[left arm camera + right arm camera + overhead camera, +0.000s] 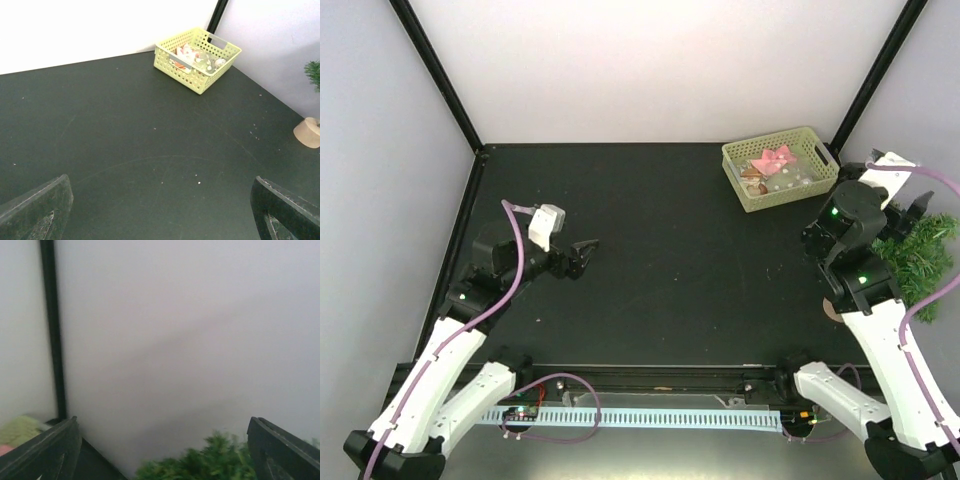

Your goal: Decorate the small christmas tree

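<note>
Looking at the small christmas tree (920, 255) parked right on the desk's (670, 250) right edge, roughly halfway back, with a basket (182, 72) of decorations up in the far right corner. Seems to stand upright on its wooden disc (307, 132), going by the left wrist view, though hard to swear to from above. Clearly much closer to the right gripper (161, 440): hovering just over the top branches, spread wide, holding nothing, aimed at the side wall with greenery low between the fingers. As for the left gripper (582, 258): also wide open and empty, over toward the left edge, well apart from the tree. Probably calls for coming down on the tree, just below and a bit ahead.
</note>
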Motion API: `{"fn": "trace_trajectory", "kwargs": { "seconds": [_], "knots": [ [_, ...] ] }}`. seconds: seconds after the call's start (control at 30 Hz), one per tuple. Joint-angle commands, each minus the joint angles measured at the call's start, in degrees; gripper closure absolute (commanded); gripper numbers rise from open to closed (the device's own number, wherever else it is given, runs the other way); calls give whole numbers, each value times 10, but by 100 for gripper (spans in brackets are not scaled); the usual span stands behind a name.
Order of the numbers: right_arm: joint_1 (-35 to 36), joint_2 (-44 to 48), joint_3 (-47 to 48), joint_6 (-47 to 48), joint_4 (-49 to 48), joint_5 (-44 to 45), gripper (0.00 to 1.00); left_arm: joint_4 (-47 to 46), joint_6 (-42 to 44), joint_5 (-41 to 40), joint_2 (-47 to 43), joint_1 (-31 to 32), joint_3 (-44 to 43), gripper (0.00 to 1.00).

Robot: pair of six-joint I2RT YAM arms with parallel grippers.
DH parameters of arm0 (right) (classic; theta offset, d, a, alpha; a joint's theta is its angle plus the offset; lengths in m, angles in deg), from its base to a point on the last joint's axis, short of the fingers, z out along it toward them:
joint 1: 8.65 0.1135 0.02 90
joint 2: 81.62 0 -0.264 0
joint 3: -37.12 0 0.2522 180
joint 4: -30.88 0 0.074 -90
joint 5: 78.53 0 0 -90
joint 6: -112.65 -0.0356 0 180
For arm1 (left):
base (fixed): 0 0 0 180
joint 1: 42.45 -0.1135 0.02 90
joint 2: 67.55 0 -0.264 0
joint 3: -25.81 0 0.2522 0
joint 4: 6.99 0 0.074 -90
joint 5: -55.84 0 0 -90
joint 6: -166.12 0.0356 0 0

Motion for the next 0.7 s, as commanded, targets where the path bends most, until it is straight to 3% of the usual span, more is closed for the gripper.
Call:
{"fn": "trace_trajectory", "kwargs": {
  "seconds": [0.0, 0.13, 0.3, 0.5, 0.67],
  "knots": [
    [-46, 21, -52, 274, -312, 104, 9, -9, 1, 11, 1, 7, -2, 1],
    [-143, 5, -1, 110, -117, 75, 9, -7, 1, 12, 8, 13, -2, 1],
    [-165, 25, -22, 111, -132, 71, 9, -11, 0, 18, 19, 16, -4, 1],
    [-197, 32, -55, 25, -74, 41, 9, -12, -1, 24, 23, 17, -3, 1],
    [-216, 10, -44, -69, 7, -12, 19, -12, -2, 25, 24, 17, -3, 1]
  ]
}}
